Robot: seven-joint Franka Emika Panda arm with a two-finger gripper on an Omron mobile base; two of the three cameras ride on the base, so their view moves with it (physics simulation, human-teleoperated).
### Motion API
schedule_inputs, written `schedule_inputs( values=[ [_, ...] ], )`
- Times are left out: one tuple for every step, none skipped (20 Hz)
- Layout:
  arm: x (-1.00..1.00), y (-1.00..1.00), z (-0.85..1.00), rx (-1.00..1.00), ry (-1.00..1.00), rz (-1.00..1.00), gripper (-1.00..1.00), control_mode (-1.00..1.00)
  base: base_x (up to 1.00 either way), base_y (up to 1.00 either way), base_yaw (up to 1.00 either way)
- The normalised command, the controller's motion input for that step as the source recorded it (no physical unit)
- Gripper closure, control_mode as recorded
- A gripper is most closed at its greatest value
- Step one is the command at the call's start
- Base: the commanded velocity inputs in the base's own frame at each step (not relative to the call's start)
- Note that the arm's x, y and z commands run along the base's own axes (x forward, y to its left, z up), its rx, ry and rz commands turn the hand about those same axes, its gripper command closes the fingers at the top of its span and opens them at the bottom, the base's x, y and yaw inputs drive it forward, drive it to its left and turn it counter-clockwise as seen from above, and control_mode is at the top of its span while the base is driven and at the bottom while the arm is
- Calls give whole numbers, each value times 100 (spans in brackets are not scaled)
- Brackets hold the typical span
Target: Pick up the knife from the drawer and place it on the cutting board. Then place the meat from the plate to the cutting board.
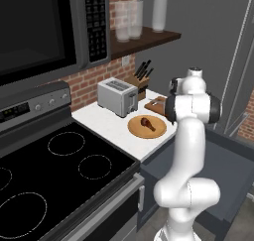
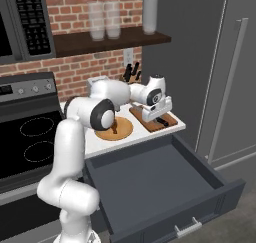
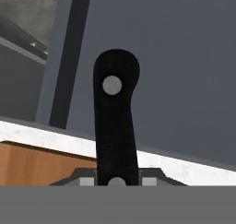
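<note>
Kitchen counter, white, beside the stove: the knife [image 3: 115, 121] sits clamped by its dark handle in the gripper [image 2: 159, 118], jaws shut on it, low over the board [image 2: 153, 118]. Next, I'd say, comes lowering and releasing. Left of the board, the meat [image 1: 147, 123] waits on the plate [image 1: 135, 130]; the drawer [image 2: 165, 187] gapes below.

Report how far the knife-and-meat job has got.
Done: the drawer is open and the knife is out. In hand: the hand grips the knife's handle above the cutting board. Left: set it down, then move the meat from the plate.
</note>
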Motion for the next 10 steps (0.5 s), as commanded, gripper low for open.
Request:
schedule_inputs(
  values=[
    [55,0,-31,0,0,0,100,-100,0,0,0],
    [55,-1,-31,0,0,0,100,-100,0,0,0],
    [59,-4,-29,0,0,0,100,-100,0,0,0],
    [58,-11,-30,0,0,0,100,-100,0,0,0],
    [56,-14,-28,0,0,0,100,-100,0,0,0],
    [55,-16,-26,0,0,0,100,-100,0,0,0],
    [54,-18,-25,0,0,0,100,-100,0,0,0],
    [51,-21,-23,0,0,0,100,-100,0,0,0],
    [53,-21,-23,0,0,0,100,-100,0,0,0],
    [53,-20,-22,0,0,0,100,-100,0,0,0]
  ],
)
